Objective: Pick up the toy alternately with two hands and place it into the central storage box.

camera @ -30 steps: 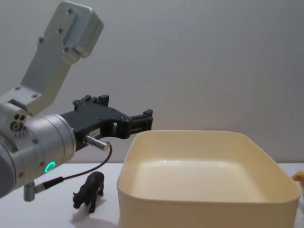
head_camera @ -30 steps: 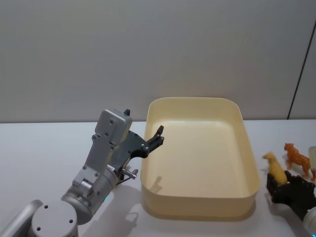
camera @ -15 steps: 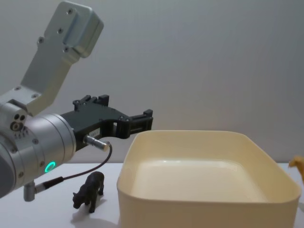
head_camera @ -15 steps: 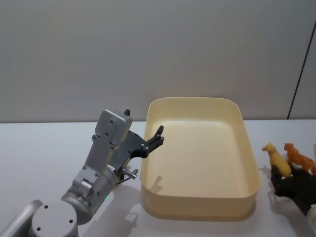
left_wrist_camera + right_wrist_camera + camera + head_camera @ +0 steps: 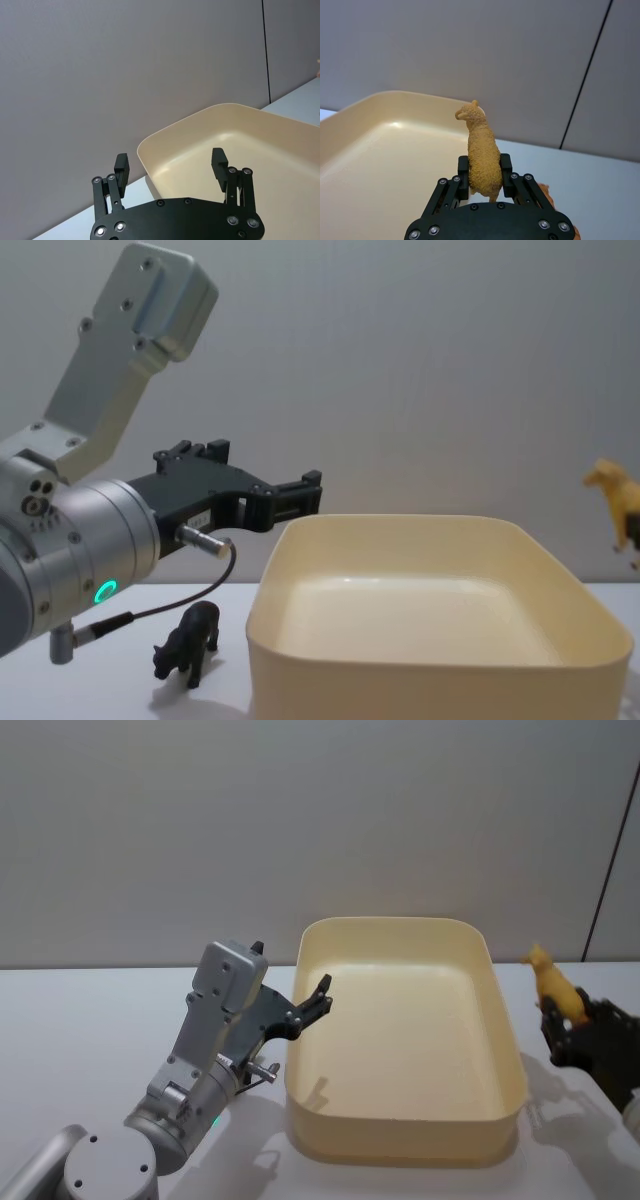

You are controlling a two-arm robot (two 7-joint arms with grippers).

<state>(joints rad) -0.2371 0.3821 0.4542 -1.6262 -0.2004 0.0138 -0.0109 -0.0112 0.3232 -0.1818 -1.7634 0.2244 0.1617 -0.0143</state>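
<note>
A tan toy animal [image 5: 552, 984] stands upright between the fingers of my right gripper [image 5: 566, 1016], lifted off the table just right of the central storage box [image 5: 400, 1142]. The right wrist view shows the jaws shut on the toy's [image 5: 482, 152] body, with the cream tub [image 5: 365, 135] ahead and to one side. In the chest view the toy [image 5: 618, 498] hangs above the box's rim [image 5: 420, 680] at the right edge. My left gripper [image 5: 318, 996] is open and empty, hovering at the tub's left rim [image 5: 165, 145].
A small black toy animal [image 5: 190, 640] stands on the white table left of the tub, below my left arm. Part of an orange toy [image 5: 547, 192] shows behind my right gripper. A grey wall runs close behind the table.
My right gripper has risen from the table with the tan toy in it, moving back and up beside the tub. The left arm has not moved.
</note>
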